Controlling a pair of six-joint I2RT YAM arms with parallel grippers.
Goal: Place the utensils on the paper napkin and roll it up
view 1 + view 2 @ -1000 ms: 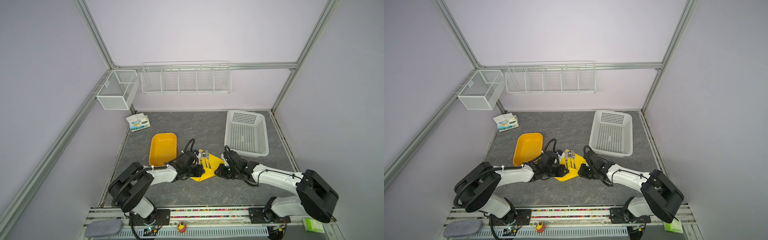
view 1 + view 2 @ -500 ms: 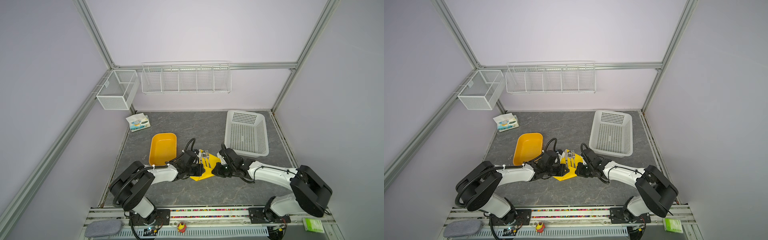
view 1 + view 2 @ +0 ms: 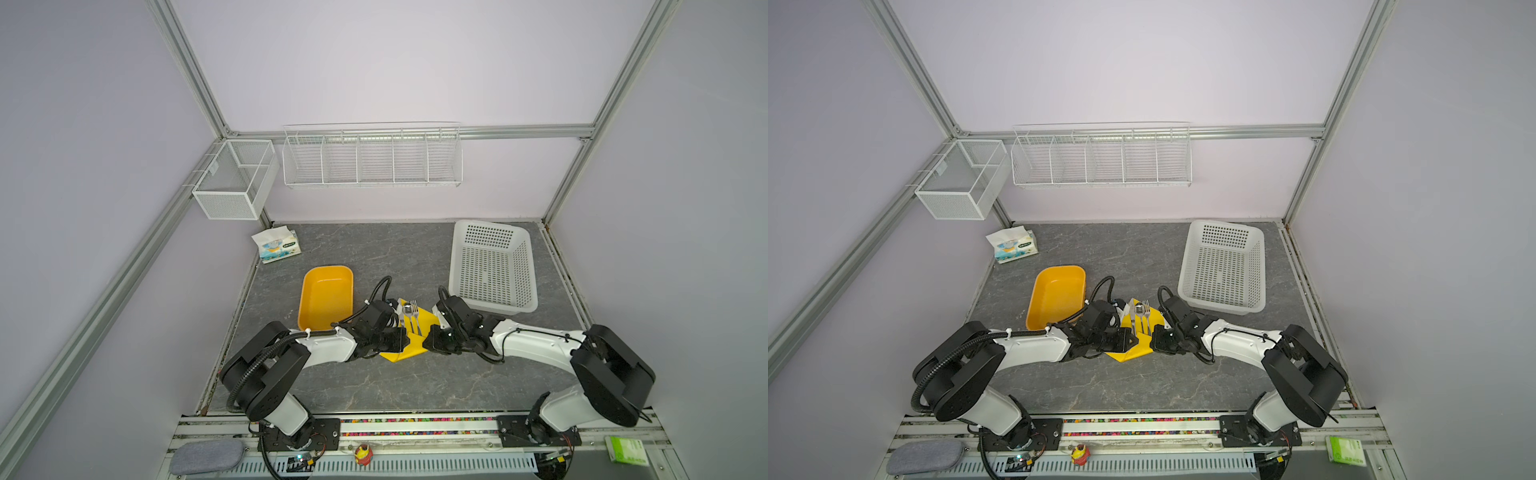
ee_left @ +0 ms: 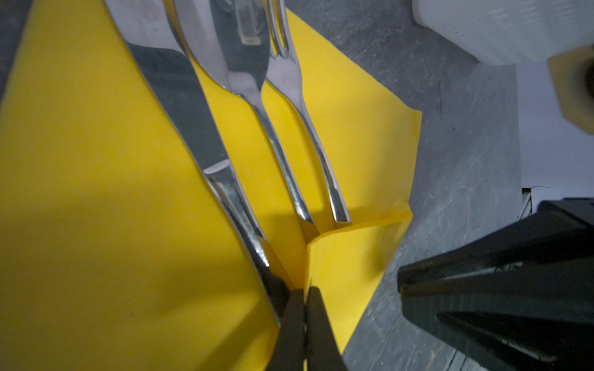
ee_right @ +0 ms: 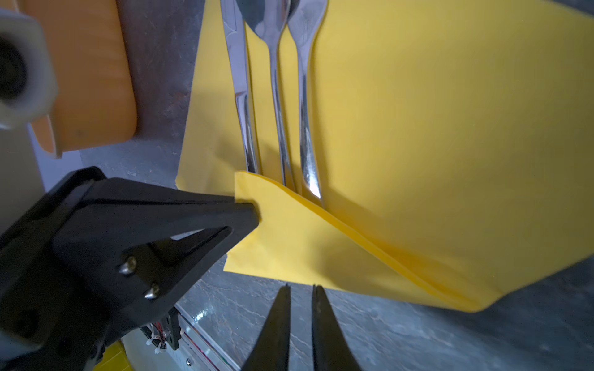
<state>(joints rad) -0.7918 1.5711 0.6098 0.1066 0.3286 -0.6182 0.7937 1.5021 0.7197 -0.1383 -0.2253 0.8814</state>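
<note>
Left wrist view is showing the left tool (image 4: pixel 303 290) clamping tight on a lifted corner of the paper napkin (image 4: pixel 96 192), its black fingers (image 4: pixel 291 324) pressing together with the yellow sheet between their tips. The utensils (image 4: pixel 193 128) are lying side by side on the napkin: a knife (image 4: pixel 173 90), a spoon (image 4: pixel 238 57) and a fork (image 4: pixel 284 77), their handle ends disappearing under the raised flap. The right tool (image 4: pixel 405 282) is hovering just beside the napkin's edge, over the bare grey counter (image 4: pixel 450 160).

The right wrist view is showing that tool's jaws standing a narrow slit apart with nothing between them, the tips sitting just short of the napkin's near edge. The flap in the left tool's grip is standing up off the sheet along a diagonal fold.

In both top views the napkin is lying on the counter between the two arms, the cutlery heads pointing toward the back wall. An orange tray (image 3: pixel 326 291) is sitting just to its left, a white perforated basket (image 3: pixel 490 266) behind and to the right, and a tissue pack (image 3: pixel 276 245) well apart in the back-left corner.
</note>
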